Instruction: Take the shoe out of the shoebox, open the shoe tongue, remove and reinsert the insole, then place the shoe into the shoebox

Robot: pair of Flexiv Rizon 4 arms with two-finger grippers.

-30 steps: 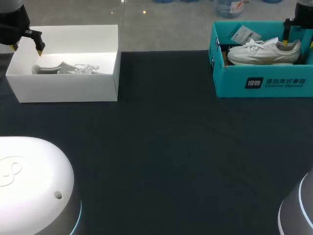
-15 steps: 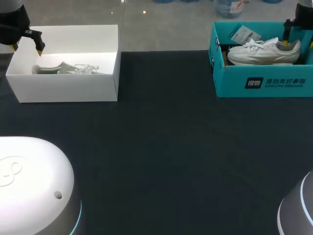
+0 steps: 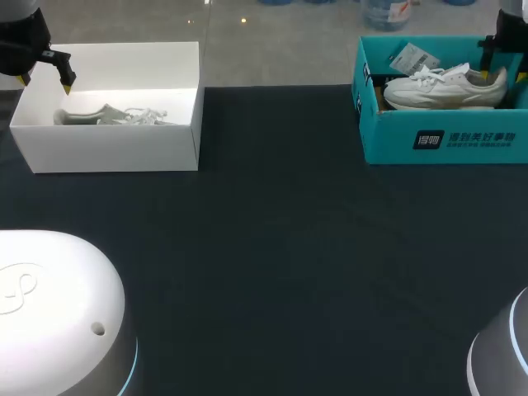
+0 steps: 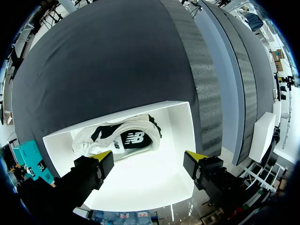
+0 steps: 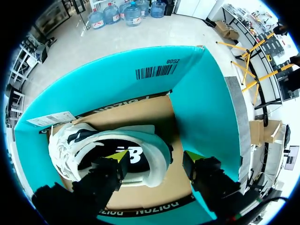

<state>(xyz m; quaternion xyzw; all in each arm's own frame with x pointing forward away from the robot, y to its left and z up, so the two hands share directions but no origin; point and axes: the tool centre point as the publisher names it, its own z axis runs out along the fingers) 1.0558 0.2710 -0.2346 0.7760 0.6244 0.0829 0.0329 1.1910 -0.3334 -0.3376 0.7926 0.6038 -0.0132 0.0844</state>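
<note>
From above, the table (image 3: 280, 247) is covered in a dark, matte cloth. At its far left corner stands a white box (image 3: 115, 148) with smooth, plain walls, and a pale sneaker (image 3: 107, 115) lies low inside it. The left gripper (image 3: 44, 81) hangs over that box's far end. At the far right, a white sneaker (image 3: 445, 87) rests in the teal shoebox (image 3: 445, 140), laces up, with the right gripper (image 3: 503, 66) above its heel.

At the left wrist, the left gripper (image 4: 150, 157) is spread wide and holds nothing. The pale sneaker (image 4: 117, 140) sits upright just ahead of the fingers.

At the right wrist, the right gripper (image 5: 155, 157) is also wide open and empty. One fingertip (image 5: 119, 156) is over the white sneaker's (image 5: 79, 145) rounded heel. The other is over the shoebox's (image 5: 201, 108) brown cardboard floor. A paper tag (image 5: 49, 119) lies by the toe.
</note>
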